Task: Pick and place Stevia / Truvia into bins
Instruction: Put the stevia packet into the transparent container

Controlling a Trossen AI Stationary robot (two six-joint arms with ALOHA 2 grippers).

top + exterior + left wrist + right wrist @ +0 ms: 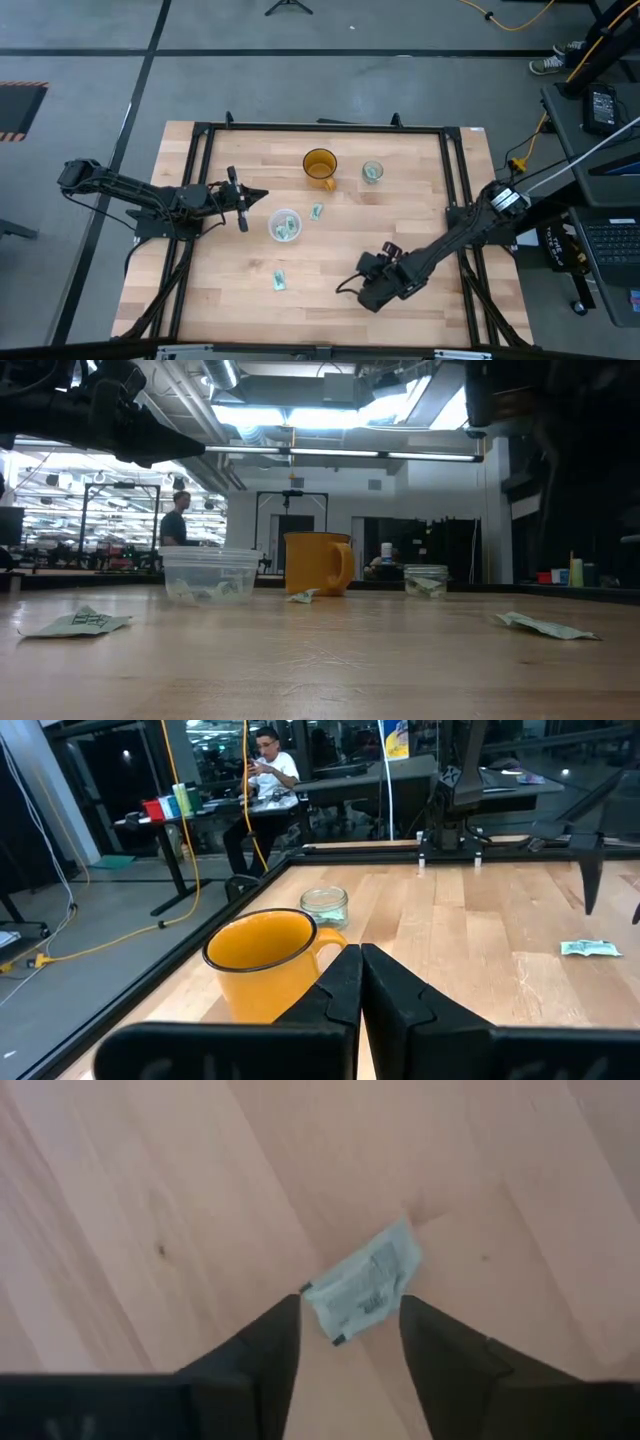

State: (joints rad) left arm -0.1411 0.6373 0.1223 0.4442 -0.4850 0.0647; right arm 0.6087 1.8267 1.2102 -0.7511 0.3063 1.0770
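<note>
A pale green and white Stevia packet [365,1285] lies flat on the wood. My right gripper [350,1302] [372,283] hangs over it near the table's near right, open, pointing down, a finger to each side and well above it. Other packets lie loose on the table [280,280] [316,211], and more sit in the wide whitish cup [285,225] and in the narrow glassy cup [372,172]. My left gripper [258,196] [360,955] is shut and empty. It is held level above the table, left of the wide cup.
An amber-orange handled cup [320,168] stands near the far edge, left of the narrow cup. A black frame [200,128] runs around the tabletop. Bare wood lies between the cups and my right gripper. People are in the room beyond [265,765].
</note>
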